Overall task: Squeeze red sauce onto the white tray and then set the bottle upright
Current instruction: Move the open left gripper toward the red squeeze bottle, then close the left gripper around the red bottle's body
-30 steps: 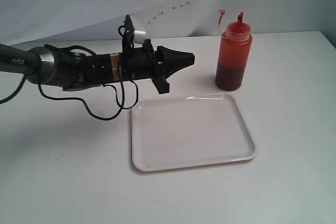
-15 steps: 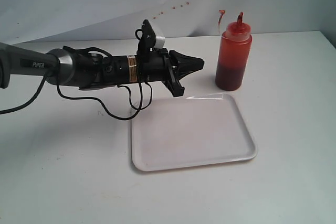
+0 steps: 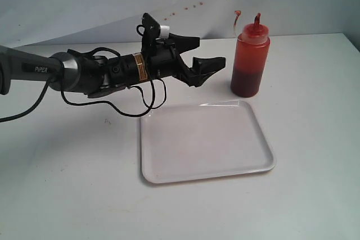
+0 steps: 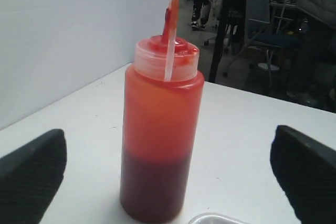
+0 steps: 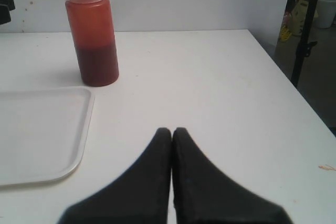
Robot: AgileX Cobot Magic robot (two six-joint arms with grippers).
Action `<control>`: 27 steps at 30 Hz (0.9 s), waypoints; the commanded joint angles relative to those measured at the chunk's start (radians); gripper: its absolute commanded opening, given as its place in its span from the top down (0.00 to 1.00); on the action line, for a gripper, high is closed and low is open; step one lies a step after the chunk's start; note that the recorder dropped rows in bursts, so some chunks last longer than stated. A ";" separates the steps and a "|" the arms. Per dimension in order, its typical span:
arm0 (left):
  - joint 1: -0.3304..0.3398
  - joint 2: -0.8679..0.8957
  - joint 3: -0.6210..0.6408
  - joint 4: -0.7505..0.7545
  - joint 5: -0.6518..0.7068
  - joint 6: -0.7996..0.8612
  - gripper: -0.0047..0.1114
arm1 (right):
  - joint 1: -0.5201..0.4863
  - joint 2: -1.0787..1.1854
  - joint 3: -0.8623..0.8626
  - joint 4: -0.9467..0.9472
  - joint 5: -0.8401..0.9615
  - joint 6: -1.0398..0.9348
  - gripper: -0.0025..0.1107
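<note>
The bottle (image 3: 250, 60) stands upright on the table behind the white tray (image 3: 205, 141), its red nozzle cap pointing up. Dark sauce fills its lower part. My left gripper (image 3: 205, 54) is open, a short way left of the bottle, with nothing between its fingers. In the left wrist view the bottle (image 4: 160, 140) stands ahead, centred between the two spread fingers (image 4: 31, 174). In the right wrist view my right gripper (image 5: 172, 132) is shut and empty, with the bottle (image 5: 93, 35) and a corner of the tray (image 5: 47, 135) farther off. No red sauce blob shows on the tray.
Small red specks dot the white backdrop (image 3: 185, 9) behind the table. The left arm's black cable (image 3: 121, 113) droops in the air below the arm. The table's right edge (image 5: 294, 90) drops off beyond the right gripper.
The left gripper has moved right toward the bottle and its wrist has rolled. It was shut one second ago and now stands open.
</note>
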 commanded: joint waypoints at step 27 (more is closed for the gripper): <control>-0.164 0.352 -0.325 -0.274 0.145 0.154 0.06 | -0.004 -0.005 0.003 0.004 -0.002 0.002 0.98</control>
